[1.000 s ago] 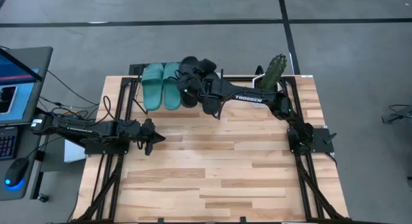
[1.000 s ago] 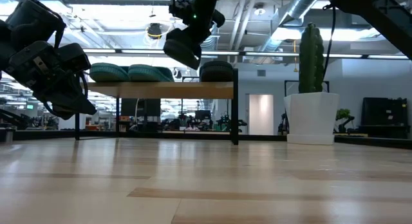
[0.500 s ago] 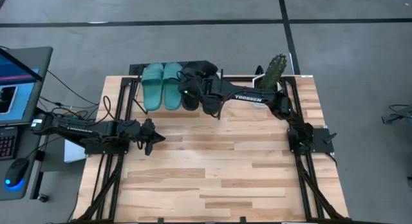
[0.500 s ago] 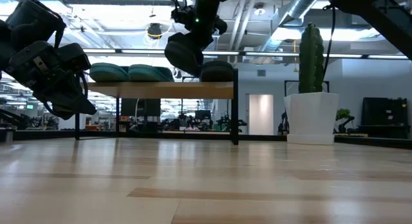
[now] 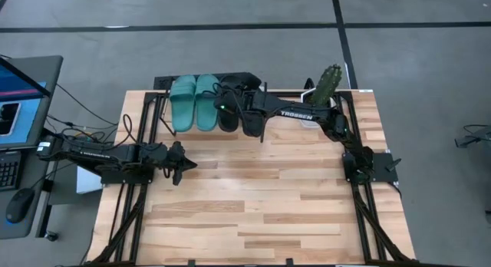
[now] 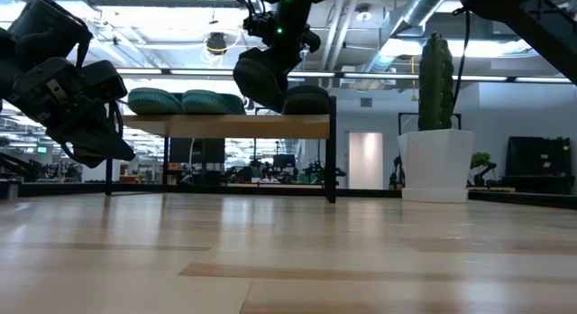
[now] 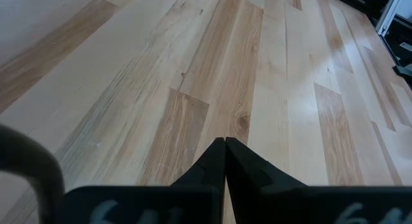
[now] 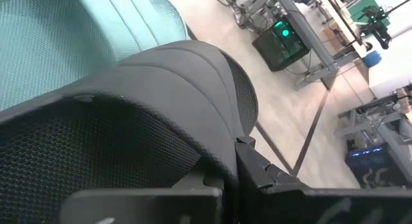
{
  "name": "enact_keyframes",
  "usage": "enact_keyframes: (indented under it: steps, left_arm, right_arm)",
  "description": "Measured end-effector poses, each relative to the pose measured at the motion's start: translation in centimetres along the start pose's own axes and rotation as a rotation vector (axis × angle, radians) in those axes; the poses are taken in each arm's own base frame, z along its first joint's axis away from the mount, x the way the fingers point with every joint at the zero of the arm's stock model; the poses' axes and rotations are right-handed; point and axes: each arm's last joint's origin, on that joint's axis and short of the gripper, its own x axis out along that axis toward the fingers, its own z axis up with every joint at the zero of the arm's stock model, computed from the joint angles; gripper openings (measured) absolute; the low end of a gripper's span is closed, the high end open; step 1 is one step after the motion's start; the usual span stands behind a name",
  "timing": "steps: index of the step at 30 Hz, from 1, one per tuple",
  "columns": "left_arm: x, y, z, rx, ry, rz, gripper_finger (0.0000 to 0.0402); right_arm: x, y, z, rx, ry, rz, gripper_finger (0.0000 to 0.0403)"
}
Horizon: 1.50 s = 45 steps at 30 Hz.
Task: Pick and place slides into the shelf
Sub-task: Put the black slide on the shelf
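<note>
Two teal slides (image 5: 194,103) lie side by side, soles down, on the shelf (image 6: 225,125) at the table's far edge. A black slide (image 6: 305,99) rests on the shelf near its right end. My right gripper (image 5: 228,107) reaches in from the right and is shut on the second black slide (image 6: 261,77), held between the teal pair and the resting black one. My left gripper (image 5: 184,166) is shut and hovers over the table's left part, touching nothing. My right gripper pinches the black slide by the edge of its wide strap (image 8: 222,143) between the two fingers. The fingers (image 8: 257,176) come slanting from the table's right. The slide hangs tilted just over the shelf's top board; I cannot tell whether its low end touches the board.
A cactus in a white pot (image 5: 328,84) stands at the table's far right corner, close to my right arm. A laptop and mouse sit off the table's left side. The bare wooden tabletop (image 5: 261,198) spreads in front of the shelf.
My right gripper has carried the black slide down toward the shelf top and slightly toward the resting black slide. It stays shut on the slide, which now hangs lower over the board.
</note>
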Motion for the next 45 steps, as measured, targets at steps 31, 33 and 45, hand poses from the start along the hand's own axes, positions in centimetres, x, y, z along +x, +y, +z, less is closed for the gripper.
enact_keyframes:
  steps: [31, 33, 45]
  left_arm:
    - [0.0, 0.0, 0.0, 0.0, 0.0, 0.0, 0.0]
    - [0.0, 0.0, 0.0, 0.0, 0.0, 0.0, 0.0]
    - [0.0, 0.0, 0.0, 0.0, 0.0, 0.0, 0.0]
  right_arm:
    - [1.2, -0.8, -0.4, 0.026, 0.039, 0.106, 0.0058]
    - [1.2, -0.7, -0.3, 0.026, 0.037, 0.105, 0.0066]
    - [0.5, 0.0, -0.2, -0.005, 0.013, 0.091, 0.0141]
